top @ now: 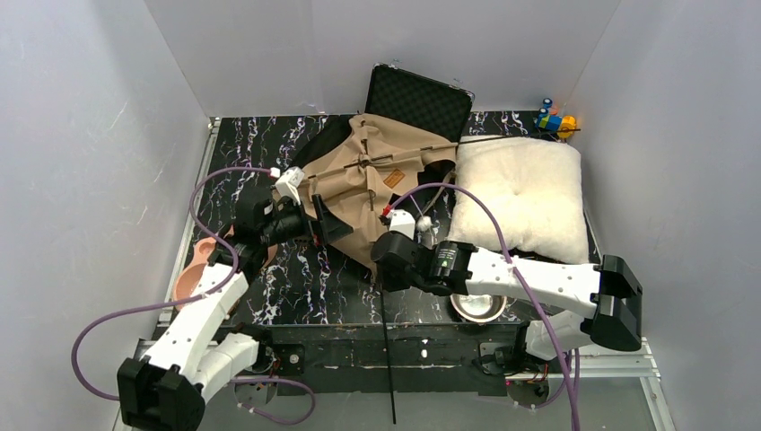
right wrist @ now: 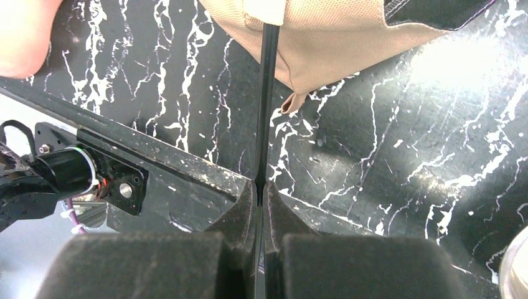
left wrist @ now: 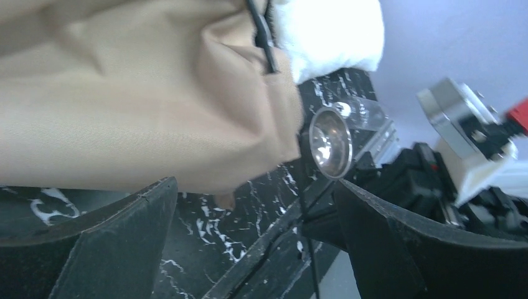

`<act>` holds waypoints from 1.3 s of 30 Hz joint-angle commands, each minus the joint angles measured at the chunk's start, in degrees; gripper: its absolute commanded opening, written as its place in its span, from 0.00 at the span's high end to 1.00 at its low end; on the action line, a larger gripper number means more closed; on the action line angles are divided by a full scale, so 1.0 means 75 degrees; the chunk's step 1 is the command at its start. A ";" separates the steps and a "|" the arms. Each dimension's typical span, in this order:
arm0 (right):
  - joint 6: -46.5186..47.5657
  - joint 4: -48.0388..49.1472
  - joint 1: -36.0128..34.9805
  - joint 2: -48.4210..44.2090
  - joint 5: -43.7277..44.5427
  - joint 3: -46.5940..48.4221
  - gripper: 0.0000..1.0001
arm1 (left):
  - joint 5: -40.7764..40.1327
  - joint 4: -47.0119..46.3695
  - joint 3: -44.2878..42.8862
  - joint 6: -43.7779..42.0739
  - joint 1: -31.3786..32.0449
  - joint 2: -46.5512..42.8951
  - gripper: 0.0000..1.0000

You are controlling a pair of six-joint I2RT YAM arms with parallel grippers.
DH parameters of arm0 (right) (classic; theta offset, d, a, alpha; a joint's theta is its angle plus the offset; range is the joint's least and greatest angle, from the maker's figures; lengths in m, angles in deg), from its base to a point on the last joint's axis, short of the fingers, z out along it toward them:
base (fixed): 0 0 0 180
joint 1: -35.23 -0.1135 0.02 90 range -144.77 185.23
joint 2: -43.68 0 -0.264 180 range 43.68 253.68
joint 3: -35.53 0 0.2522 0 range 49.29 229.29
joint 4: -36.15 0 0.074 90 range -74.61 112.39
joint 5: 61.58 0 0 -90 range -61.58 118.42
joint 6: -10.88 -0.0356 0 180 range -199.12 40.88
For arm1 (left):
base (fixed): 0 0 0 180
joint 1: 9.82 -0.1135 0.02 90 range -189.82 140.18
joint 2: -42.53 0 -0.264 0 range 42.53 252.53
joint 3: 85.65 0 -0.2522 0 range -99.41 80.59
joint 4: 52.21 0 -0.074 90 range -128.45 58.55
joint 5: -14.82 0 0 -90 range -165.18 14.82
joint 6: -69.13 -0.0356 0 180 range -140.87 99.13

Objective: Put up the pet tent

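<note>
Tent (top: 363, 175) crumpled on desk (top: 305, 287), pole (right wrist: 268, 93) clamped in closed right end effector (right wrist: 261, 190) just off tent edge, left end effector (left wrist: 252, 187) spread wide, empty, tent just ahead

Tan canvas pet tent (top: 359, 171): plain, small brown rectangular label patch (top: 393, 179), thin black pole (top: 388, 359). Tabletop (top: 305, 287) beneath tent: black marble pattern, white veining. Fluffy square cushion (top: 520, 193) right of tent: cream-white, unpatterned.
</note>
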 commanded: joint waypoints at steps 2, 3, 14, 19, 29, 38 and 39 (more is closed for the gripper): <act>0.0457 0.1289 0.0208 0.0085 0.0958 0.0344 0.99 | 0.0402 -0.1111 0.0584 0.1121 0.0385 -0.0815 0.02; 0.0483 0.1408 0.0215 0.0092 0.0983 0.0302 0.99 | 0.0379 -0.1280 0.0664 0.1312 0.0479 -0.0827 0.02; 0.1045 0.2013 0.0325 0.0156 0.1081 0.0316 0.99 | -0.1613 -0.1440 0.0196 0.0614 0.1291 -0.0754 0.06; 0.1051 0.2066 0.0336 0.0203 0.0911 0.0290 0.99 | -0.2171 -0.1403 -0.0562 -0.0097 0.1302 -0.0373 0.03; 0.1055 0.2166 0.0337 0.0153 0.0745 0.0248 0.99 | -0.1723 -0.1853 -0.1565 0.0040 0.1252 0.1591 0.13; 0.1068 0.2212 0.0328 0.0046 0.0712 0.0158 0.99 | -0.0764 -0.2735 -0.1634 0.0698 0.1084 0.2384 0.30; 0.1068 0.2213 0.0336 0.0040 0.0706 0.0150 0.99 | -0.0700 -0.2803 -0.1615 0.0764 0.1038 0.2443 0.31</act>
